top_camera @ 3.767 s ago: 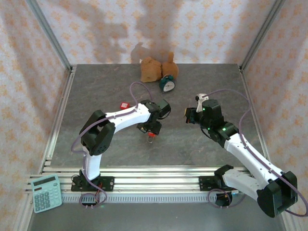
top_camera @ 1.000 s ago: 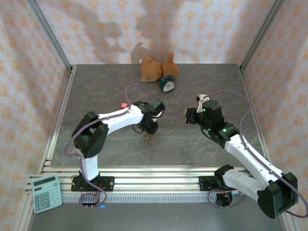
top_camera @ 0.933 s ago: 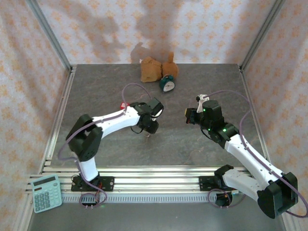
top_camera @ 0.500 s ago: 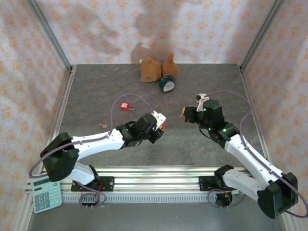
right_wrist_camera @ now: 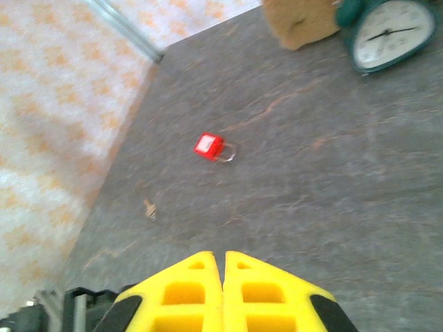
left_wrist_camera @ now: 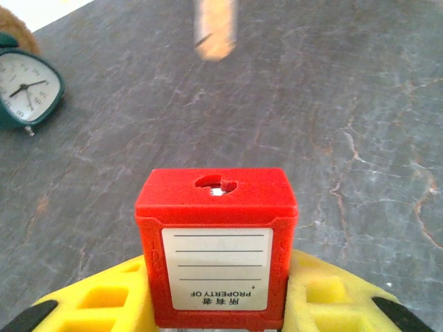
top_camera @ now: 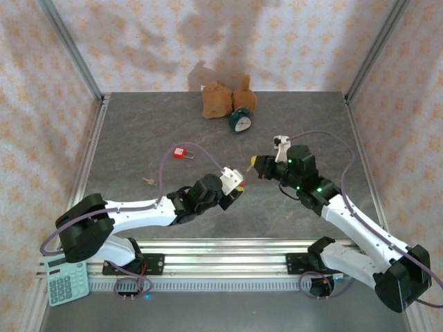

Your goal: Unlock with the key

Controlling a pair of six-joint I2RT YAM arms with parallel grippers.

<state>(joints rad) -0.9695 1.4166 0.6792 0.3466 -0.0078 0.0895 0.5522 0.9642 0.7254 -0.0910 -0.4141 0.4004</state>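
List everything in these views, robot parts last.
held padlock: one, red, white label, between the fingers of the left gripper
second padlock: one, red, metal shackle, lying left of centre
small tan piece: one, on the table's left side, maybe a key
blurred tan thing: one, ahead of the held padlock, unclear what
alarm clock: one, dark green, at the back
plush toy: one, brown, beside the clock
calculator: one, pale green, near left corner
table: one, grey
left gripper: yellow fingers, shut on held padlock
right gripper: yellow fingers, shut
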